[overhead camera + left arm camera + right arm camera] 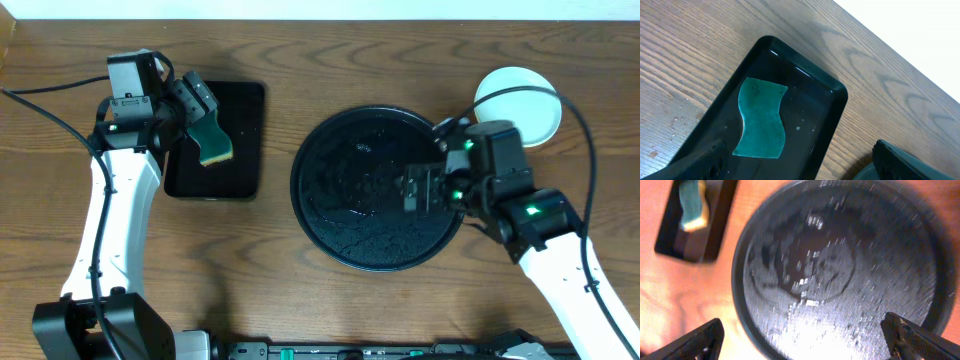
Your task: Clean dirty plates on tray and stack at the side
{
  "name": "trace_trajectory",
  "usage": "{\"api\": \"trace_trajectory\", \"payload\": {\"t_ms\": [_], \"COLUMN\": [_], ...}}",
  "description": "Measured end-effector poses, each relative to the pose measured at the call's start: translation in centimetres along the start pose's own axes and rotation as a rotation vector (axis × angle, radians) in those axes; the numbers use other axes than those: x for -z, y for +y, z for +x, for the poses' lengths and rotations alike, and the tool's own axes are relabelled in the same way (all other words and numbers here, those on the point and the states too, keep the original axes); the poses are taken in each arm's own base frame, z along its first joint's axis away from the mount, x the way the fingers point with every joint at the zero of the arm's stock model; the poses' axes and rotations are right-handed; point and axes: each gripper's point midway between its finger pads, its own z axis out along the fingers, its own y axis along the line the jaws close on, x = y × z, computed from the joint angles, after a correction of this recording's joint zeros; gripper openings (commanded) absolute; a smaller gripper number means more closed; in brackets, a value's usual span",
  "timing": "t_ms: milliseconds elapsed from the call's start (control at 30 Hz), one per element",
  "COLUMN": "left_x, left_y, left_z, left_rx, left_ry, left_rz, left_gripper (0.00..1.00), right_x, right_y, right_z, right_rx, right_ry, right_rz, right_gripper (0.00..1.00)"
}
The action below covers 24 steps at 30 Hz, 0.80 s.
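Observation:
The large round black tray [350, 215] sits mid-table, wet and with no plates on it; it fills the right wrist view [840, 270]. The plates [520, 100] stand stacked on the wood at the far right, behind the right arm; the top one looks pale and no smears show. My right gripper [413, 190] hangs open and empty over the right part of the tray, its fingers wide apart [802, 342]. My left gripper [200, 105] is open above the small rectangular tray, fingers spread [797, 167], holding nothing.
A green sponge [213, 141] lies in the small rectangular black tray [245, 120] at the left, seen flat in the left wrist view [761, 117] on that tray [830, 100]. Both also show in the right wrist view, sponge [692, 207] and tray [670, 242]. Bare wood surrounds them.

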Motion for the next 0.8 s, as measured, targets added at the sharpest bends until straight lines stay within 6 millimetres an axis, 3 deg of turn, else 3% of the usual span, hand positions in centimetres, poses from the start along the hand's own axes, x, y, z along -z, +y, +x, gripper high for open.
{"api": "trace_trajectory", "payload": {"t_ms": [100, 567, 800], "left_x": [0.0, 0.0, 0.0], "left_y": [0.0, 0.0, 0.0], "left_z": [0.0, 0.0, 0.0], "left_rx": [0.000, 0.000, 0.000], "left_ry": [0.000, 0.000, 0.000], "left_rz": [0.000, 0.000, 0.000], "left_gripper": [0.92, 0.93, 0.92], "right_x": [-0.1, 0.0, 1.2], "right_y": [0.2, -0.7, -1.7], "right_z": [0.8, 0.0, 0.8], "right_rx": [0.029, 0.186, 0.228], "right_ry": [0.029, -0.004, -0.132], "right_rz": [-0.002, 0.052, 0.087], "right_gripper": [0.99, 0.99, 0.99]}}
